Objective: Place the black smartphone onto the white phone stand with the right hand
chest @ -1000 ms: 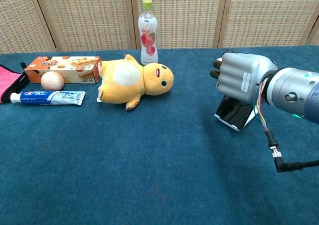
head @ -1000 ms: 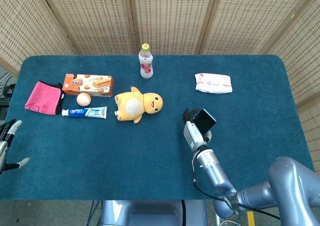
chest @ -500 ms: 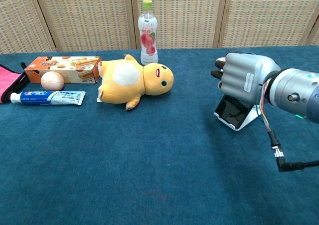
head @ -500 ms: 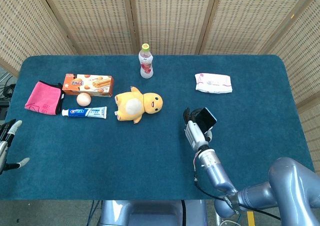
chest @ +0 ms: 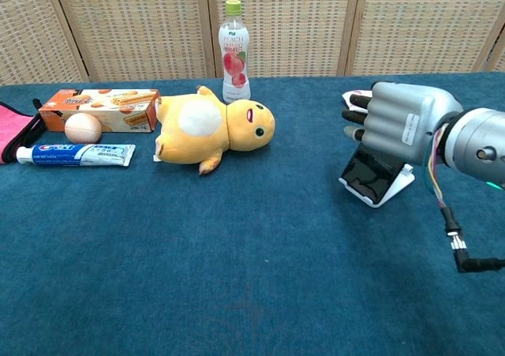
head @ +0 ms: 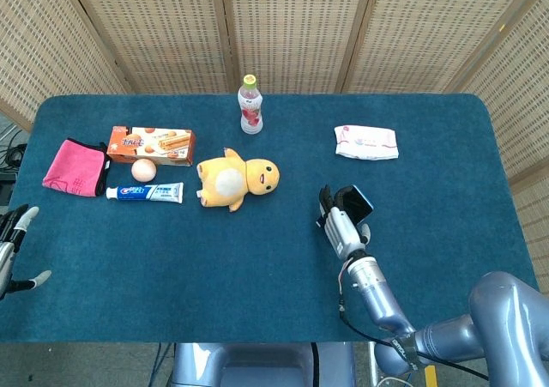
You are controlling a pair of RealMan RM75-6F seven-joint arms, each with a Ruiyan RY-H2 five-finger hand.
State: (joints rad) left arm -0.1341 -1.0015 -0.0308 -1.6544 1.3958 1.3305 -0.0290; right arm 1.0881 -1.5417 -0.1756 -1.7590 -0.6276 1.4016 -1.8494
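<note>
blue table [head: 171,241]: r. robot hand [chest: 402,123] now loosened off smartphone [chest: 371,174]

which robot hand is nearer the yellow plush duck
The right. The right robot hand is over the black smartphone on the white phone stand, to the right of the plush duck. The left robot hand sits at the table's far left edge.

On the bench [head: 257,267]: one phone [chest: 368,174], one stand [chest: 401,184], one bottle [head: 250,105], one plush duck [head: 236,179], one biscuit box [head: 151,144], one egg [head: 143,170], one toothpaste tube [head: 145,193], one pink pouch [head: 75,167], one tissue pack [head: 366,142].
</note>
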